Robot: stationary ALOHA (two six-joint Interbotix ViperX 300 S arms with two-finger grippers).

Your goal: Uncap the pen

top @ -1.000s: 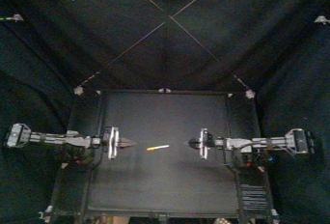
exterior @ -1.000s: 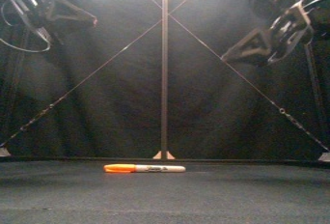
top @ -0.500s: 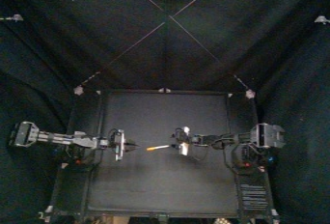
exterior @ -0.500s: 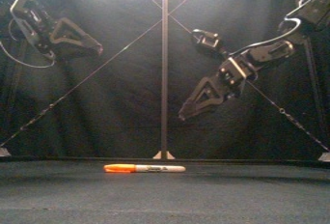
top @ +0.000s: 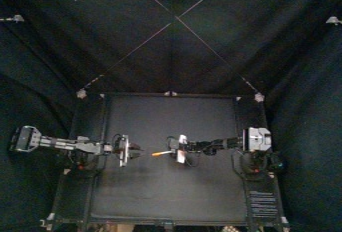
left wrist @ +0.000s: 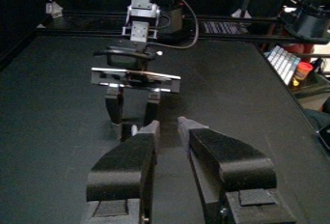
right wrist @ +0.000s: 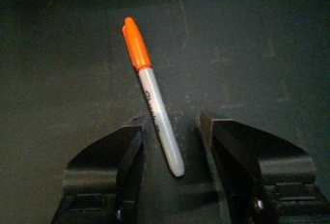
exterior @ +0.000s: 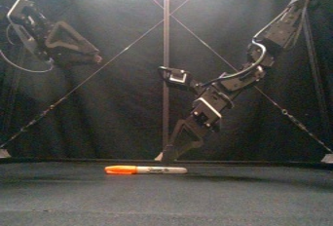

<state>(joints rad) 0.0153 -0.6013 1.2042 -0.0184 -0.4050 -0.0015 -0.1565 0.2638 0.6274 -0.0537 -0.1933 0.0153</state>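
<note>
Pen [right wrist: 152,93] with an orange cap [right wrist: 131,40] and a pale barrel, lying flat on the black table [top: 201,191] with the cap on. It rests in the gap between the fingers of the right gripper [exterior: 170,152]. The bare end of the barrel is nearest those fingers, and the capped end points away from them, toward the left gripper [left wrist: 172,129].

The right gripper's fingers are spread apart, one on each side of the barrel, and they clamp nothing. Seen from table height, their tips hang just above the pen and do not appear to touch it.

The left gripper is raised well above the table on its own side, well apart from the cap. Its fingers stand slightly apart and hold nothing. Its wrist camera looks across at the right gripper.

A second ago the right arm was pulled back high at its own side. It has since swung in and dropped until its fingers straddle the pen. The left arm has come down a little and opened its gripper, and the pen has not shifted.

The task appears to be at its first grasp: the barrel is lined up but not gripped, and the cap has not been touched. The likely next steps are closing on the barrel and bringing the left fingers to the cap.
</note>
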